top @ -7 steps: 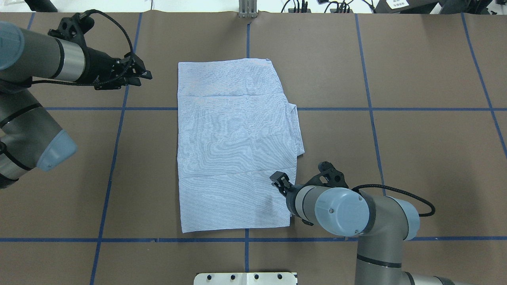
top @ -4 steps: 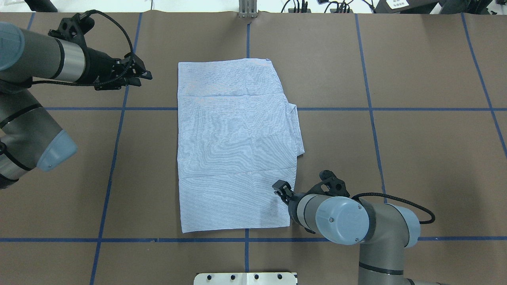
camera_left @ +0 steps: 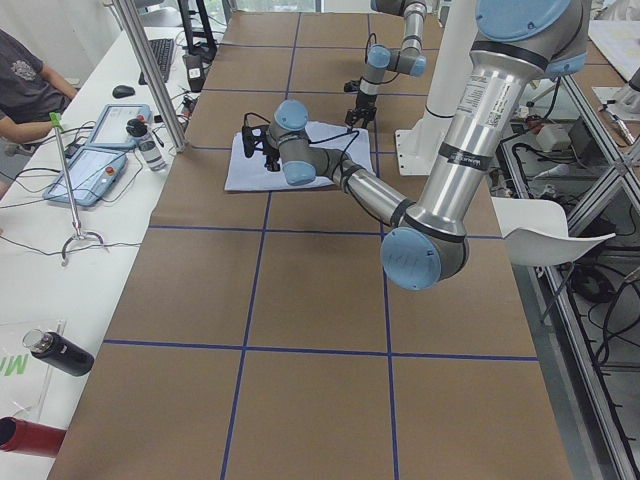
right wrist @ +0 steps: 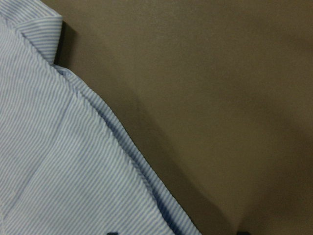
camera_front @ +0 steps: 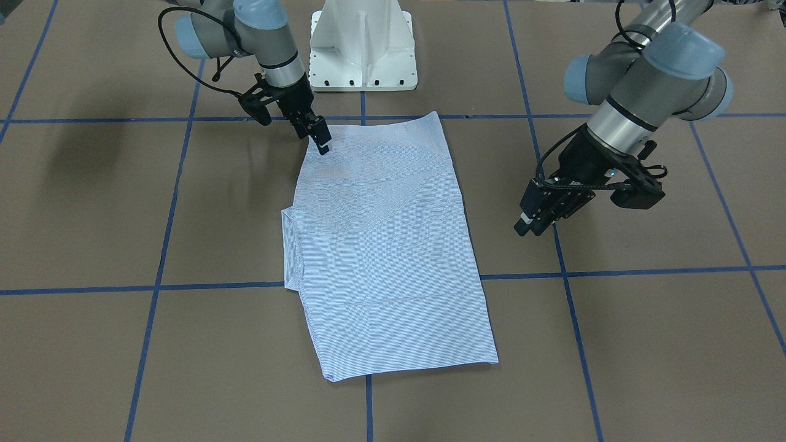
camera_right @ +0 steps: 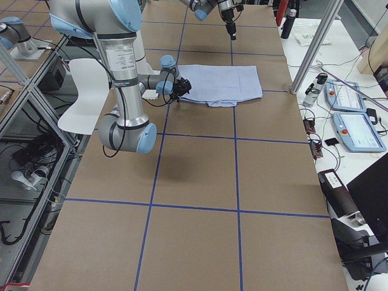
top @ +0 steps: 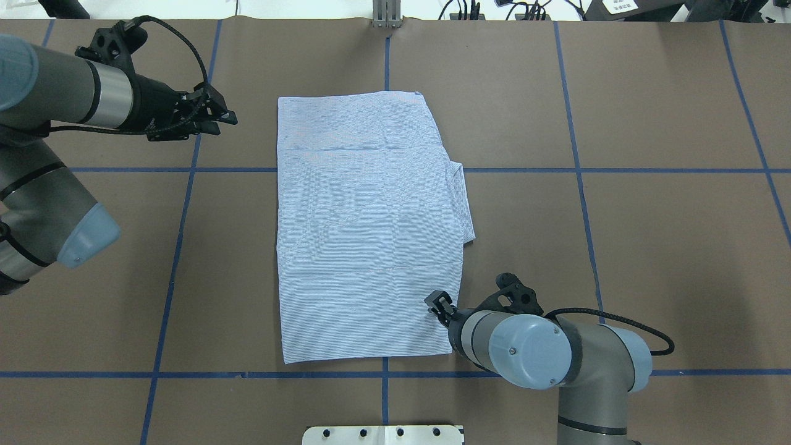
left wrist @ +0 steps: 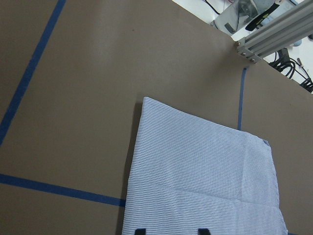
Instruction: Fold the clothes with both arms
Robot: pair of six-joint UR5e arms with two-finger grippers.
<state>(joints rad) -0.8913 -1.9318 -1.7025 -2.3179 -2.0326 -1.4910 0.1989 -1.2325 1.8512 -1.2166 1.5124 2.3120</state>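
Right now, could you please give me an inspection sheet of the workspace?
Surface: brown table marked with a blue tape grid.
Job's things: shirt folded into a rectangle, lying flat mid-table, with a flap poking out on the robot's right.
Clutter: nothing seen on the table.
Grippers: left claw open, beside the shirt's far left corner and apart from it; right claw open at the shirt's near right edge, contact unclear.
Cables: left wrist cable and right wrist cable loop clear of the shirt.
Surroundings: white pedestal base; side bench with tablets; a seated person.
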